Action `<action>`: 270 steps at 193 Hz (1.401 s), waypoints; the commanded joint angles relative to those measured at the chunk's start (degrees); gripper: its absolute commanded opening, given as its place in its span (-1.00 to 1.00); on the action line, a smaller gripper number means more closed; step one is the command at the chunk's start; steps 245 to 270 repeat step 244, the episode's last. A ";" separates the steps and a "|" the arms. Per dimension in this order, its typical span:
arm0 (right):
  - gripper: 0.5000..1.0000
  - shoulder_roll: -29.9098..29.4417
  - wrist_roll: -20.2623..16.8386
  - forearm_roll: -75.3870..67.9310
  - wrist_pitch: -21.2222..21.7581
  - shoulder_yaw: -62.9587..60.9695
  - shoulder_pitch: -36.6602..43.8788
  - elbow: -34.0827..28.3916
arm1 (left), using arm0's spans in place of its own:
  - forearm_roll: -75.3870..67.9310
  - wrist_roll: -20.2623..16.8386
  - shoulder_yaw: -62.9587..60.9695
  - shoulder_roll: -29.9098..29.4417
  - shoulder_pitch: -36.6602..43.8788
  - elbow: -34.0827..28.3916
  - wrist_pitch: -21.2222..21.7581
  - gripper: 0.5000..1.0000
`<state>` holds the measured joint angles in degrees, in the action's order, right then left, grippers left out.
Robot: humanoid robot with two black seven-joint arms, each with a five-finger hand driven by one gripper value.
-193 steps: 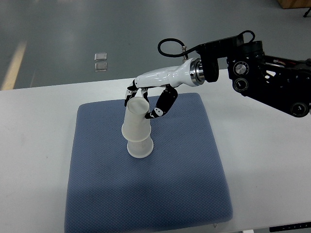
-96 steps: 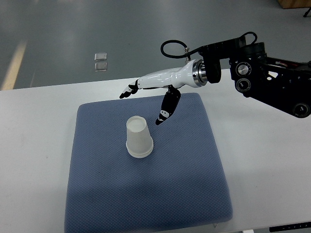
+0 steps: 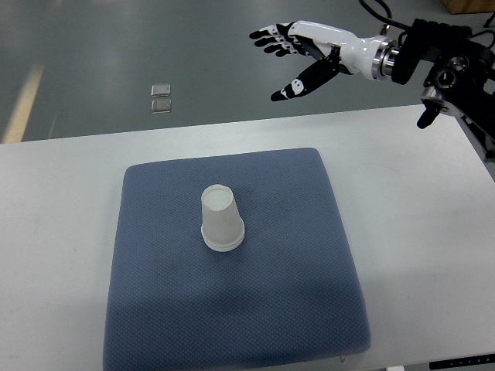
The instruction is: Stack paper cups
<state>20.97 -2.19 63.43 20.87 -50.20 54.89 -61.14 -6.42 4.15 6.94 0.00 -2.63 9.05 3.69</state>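
A stack of white paper cups [image 3: 221, 220] stands upside down, upright, near the middle of the blue mat [image 3: 294, 294]. My right hand [image 3: 288, 56] is raised high at the top right, well away from the cups, beyond the table's far edge. Its fingers are spread open and it holds nothing. The left arm does not show.
The blue mat lies on a white table [image 3: 418, 232]. The right arm's black joints [image 3: 452, 58] hang over the table's far right corner. Two small clear squares [image 3: 161, 98] lie on the grey floor beyond the table.
The right hand let go of the upper cup, which dropped fully onto the lower one. The hand then opened and pulled up and away to the top right.
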 commanded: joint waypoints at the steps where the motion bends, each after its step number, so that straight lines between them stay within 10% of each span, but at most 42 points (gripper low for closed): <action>1: 0.64 -0.22 -0.09 -7.53 -8.04 -2.45 -3.65 3.92 | 0.00 -0.02 0.01 0.00 -0.01 0.00 0.00 1.00; 35: 0.64 -1.36 -0.09 -20.53 -19.64 -2.45 -7.25 9.02 | 0.00 -0.02 0.01 0.00 -0.01 0.00 0.00 1.00; 80: 0.65 -3.65 -0.09 -29.49 -24.65 -3.85 -10.07 10.43 | 0.00 -0.02 0.01 0.00 0.08 0.00 0.00 1.00; 270: 0.68 -9.28 1.49 -35.21 -24.39 -6.66 -17.28 10.16 | 0.00 -0.02 0.01 0.00 -0.01 0.00 0.00 1.00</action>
